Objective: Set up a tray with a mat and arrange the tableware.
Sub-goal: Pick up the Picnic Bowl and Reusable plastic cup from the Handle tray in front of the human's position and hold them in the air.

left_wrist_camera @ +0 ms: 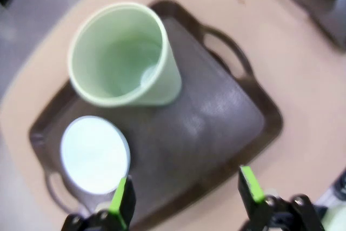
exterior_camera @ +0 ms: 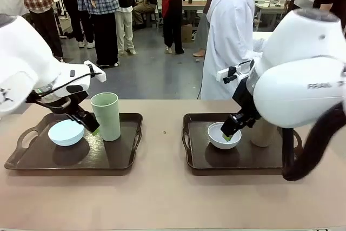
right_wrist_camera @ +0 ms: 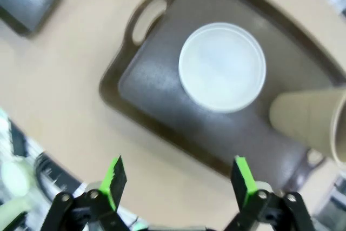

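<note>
Paired seemingly as two matching settings on the counter (exterior_camera: 162, 198): pale blue bowl (exterior_camera: 66, 132) beside light green cup (exterior_camera: 106, 115) on the left tray (exterior_camera: 116, 155), greyish-white bowl (exterior_camera: 216, 140) near brown cup (exterior_camera: 263, 133) on the right tray (exterior_camera: 243, 158), left pincer (left_wrist_camera: 185, 196) and right pincer (right_wrist_camera: 178, 179) hovering above, spread open, empty.

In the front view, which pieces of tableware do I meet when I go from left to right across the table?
Small pale blue round bowl of matte plastic → tall light green handleless cup → small greyish-white round bowl → tall brown handleless cup, partly hidden behind the right arm.
</note>
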Motion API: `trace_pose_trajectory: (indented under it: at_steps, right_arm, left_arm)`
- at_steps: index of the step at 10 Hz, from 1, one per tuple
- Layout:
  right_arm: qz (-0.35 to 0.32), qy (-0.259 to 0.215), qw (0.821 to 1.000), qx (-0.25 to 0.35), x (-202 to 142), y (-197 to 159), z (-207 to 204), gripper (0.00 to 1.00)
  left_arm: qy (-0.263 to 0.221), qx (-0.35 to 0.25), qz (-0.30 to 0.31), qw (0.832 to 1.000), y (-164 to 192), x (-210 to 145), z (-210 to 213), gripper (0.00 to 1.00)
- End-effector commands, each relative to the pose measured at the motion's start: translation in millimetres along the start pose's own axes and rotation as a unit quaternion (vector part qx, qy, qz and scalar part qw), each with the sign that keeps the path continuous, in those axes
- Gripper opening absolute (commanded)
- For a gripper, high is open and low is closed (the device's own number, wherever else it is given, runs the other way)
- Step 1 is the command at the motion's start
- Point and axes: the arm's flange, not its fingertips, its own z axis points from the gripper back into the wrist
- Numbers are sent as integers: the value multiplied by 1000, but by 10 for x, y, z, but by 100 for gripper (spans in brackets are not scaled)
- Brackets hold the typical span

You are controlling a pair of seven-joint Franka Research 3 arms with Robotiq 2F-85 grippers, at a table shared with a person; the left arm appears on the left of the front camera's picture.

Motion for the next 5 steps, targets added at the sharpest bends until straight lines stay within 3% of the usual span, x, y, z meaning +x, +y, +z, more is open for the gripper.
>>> trace_pose_trajectory:
  at_steps: [1,4,5]
  right_arm:
    - [-42,23,999,-5,-521,196,187,100]
    - [-54,40,997,28,-954,401,69,100]
    - [-58,39,998,10,-1030,413,41,100]
  left_arm:
    - [34,-20,26,999,-144,-539,166,100]
    - [32,-33,51,998,-257,-908,265,100]
    - [27,-21,73,997,-215,-1035,265,100]
